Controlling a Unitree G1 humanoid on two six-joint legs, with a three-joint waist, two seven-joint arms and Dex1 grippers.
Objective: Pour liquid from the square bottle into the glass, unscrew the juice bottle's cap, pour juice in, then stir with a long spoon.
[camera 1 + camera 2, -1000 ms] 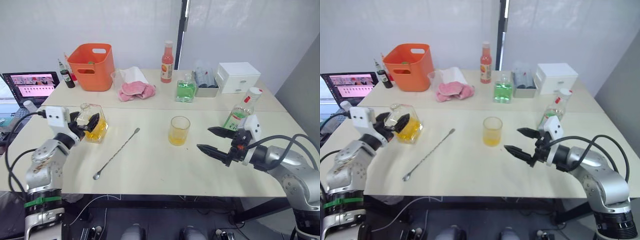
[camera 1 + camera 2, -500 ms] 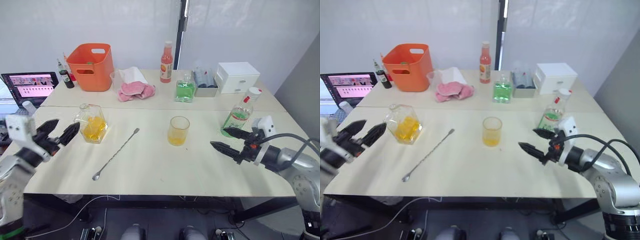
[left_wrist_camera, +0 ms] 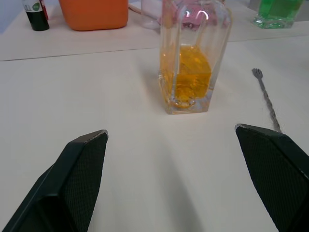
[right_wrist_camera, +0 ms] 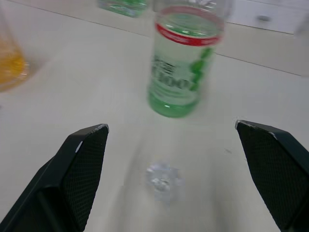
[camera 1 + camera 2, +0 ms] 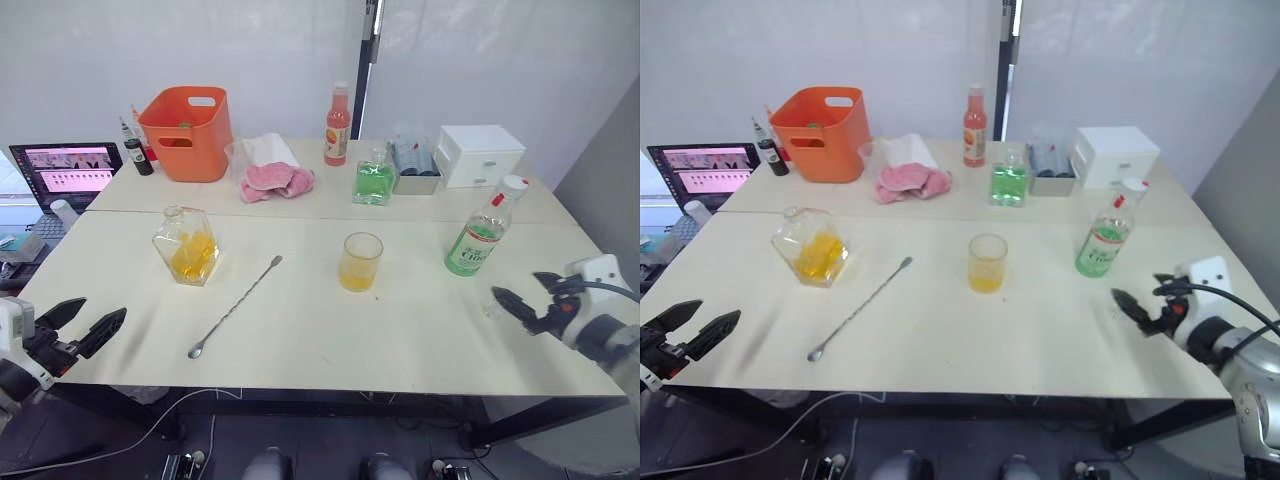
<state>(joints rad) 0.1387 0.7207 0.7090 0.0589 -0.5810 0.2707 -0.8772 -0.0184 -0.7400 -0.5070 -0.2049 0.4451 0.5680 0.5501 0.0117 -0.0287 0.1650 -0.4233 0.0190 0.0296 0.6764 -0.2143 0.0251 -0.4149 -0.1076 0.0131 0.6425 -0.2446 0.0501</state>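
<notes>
The glass [image 5: 360, 262] holds orange liquid; the juice bottle [image 5: 482, 229] seems capped, long spoon [image 5: 234, 306] untouched, both grippers [image 5: 83, 328] [image 5: 524, 303] spread, empty.

My left claw [image 5: 92, 322] hangs low off my left side, fingers spread wide and holding nothing. My right claw [image 5: 523, 300] sits low at my right, its two fingers parted too, pointing inward and holding nothing.
</notes>
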